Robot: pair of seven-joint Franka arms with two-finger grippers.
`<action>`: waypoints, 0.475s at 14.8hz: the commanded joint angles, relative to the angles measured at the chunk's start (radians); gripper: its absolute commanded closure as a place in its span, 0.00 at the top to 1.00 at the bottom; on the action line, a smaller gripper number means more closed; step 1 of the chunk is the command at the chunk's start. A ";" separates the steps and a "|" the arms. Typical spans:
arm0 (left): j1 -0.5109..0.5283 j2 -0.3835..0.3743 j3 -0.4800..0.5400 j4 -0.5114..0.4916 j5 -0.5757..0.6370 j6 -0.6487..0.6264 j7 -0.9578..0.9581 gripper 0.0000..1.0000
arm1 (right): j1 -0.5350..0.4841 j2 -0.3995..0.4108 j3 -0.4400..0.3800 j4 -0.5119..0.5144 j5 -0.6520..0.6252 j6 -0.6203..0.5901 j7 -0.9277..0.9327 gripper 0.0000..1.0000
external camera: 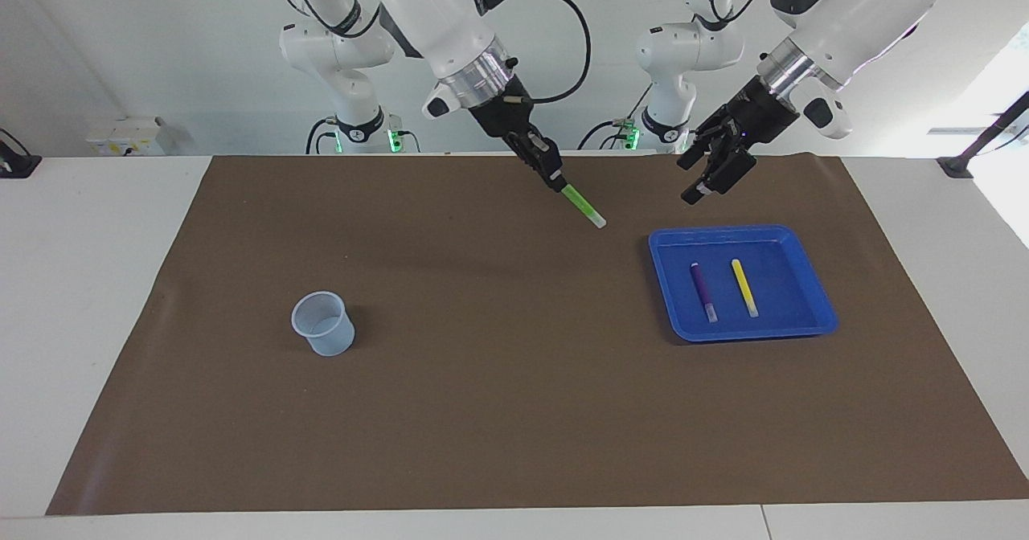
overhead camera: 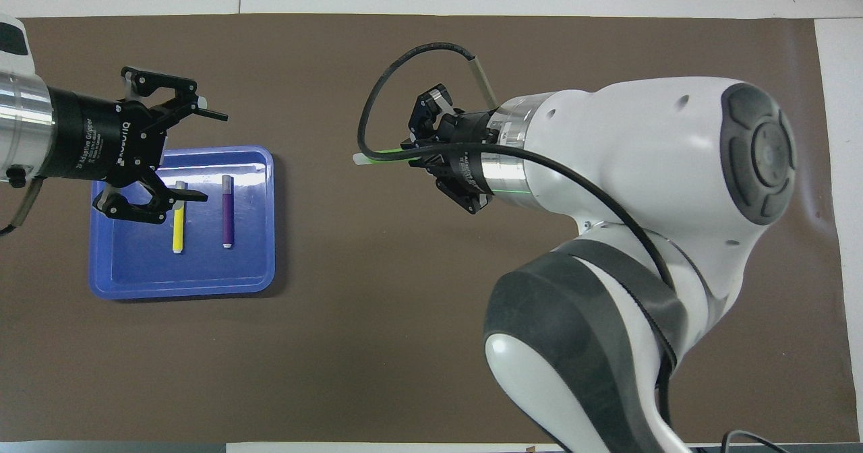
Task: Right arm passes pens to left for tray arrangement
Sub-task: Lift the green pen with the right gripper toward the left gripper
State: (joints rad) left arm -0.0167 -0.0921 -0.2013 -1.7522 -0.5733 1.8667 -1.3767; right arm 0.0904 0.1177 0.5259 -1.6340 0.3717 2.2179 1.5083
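1. Facing view: the right hand (external camera: 555,177) grips the green pen (external camera: 584,206) by one end over mid-desk, its free end offered toward the left hand (external camera: 711,172), which hangs spread wide over the tray's (external camera: 816,283) edge.
2. Overhead view: the purple pen (overhead camera: 228,212) and yellow pen (overhead camera: 179,227) lie side by side in the tray at the left arm's end; bare floor beside the purple pen leaves room for a third pen.

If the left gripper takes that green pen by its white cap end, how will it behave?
The green pen looks straight and rigid, so it probably won't bend. It is round and smooth, so it may slip or pivot. Laid in the tray, it could roll.
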 commanded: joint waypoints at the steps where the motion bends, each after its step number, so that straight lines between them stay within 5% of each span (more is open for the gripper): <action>1: -0.055 -0.122 0.011 -0.183 -0.074 0.161 -0.103 1.00 | -0.009 0.017 0.029 0.023 0.007 0.000 0.076 0.00; 7: -0.100 -0.248 0.011 -0.415 -0.296 0.337 -0.126 1.00 | -0.006 0.028 0.066 0.046 0.013 -0.003 0.135 0.00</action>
State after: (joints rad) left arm -0.0810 -0.2730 -0.2032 -2.0661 -0.8100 2.1075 -1.4725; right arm 0.0908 0.1217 0.5791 -1.6159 0.3717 2.2179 1.6284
